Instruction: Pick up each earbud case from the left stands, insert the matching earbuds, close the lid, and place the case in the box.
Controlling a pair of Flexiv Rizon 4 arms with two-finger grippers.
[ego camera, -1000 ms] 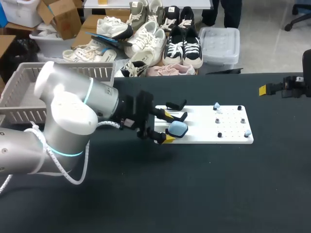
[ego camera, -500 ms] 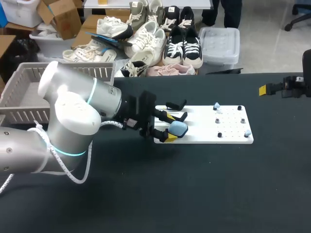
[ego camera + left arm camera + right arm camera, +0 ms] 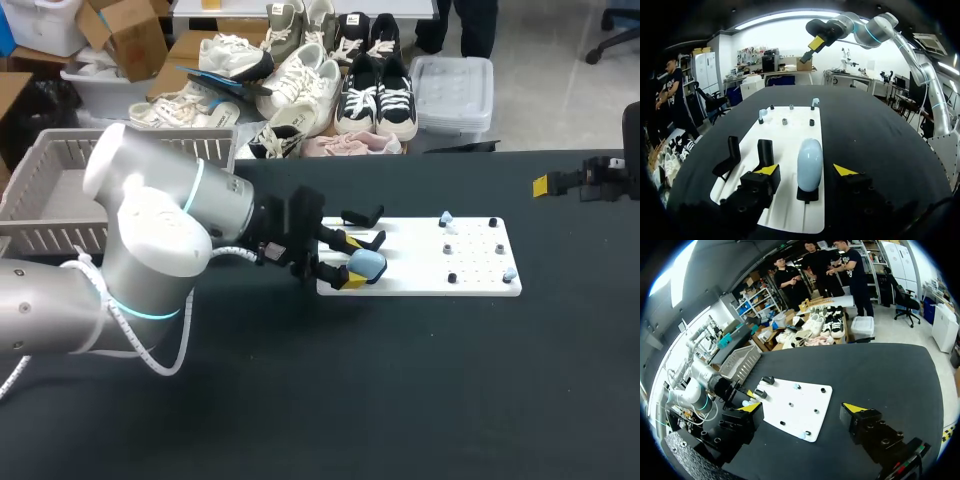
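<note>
Basket [image 3: 40,200] waits left of the white board [image 3: 470,285] as my left fingers [image 3: 767,171], starting to close, straddle the blue earbud case [image 3: 810,162] on the board's left-end stand [image 3: 808,195], open, not touching; grasp looks imminent. Empty stand [image 3: 765,151] crowds them. Earbuds [image 3: 445,218] dot the board's right end; right fingers [image 3: 751,407] hang beyond, wide apart, empty.
</note>
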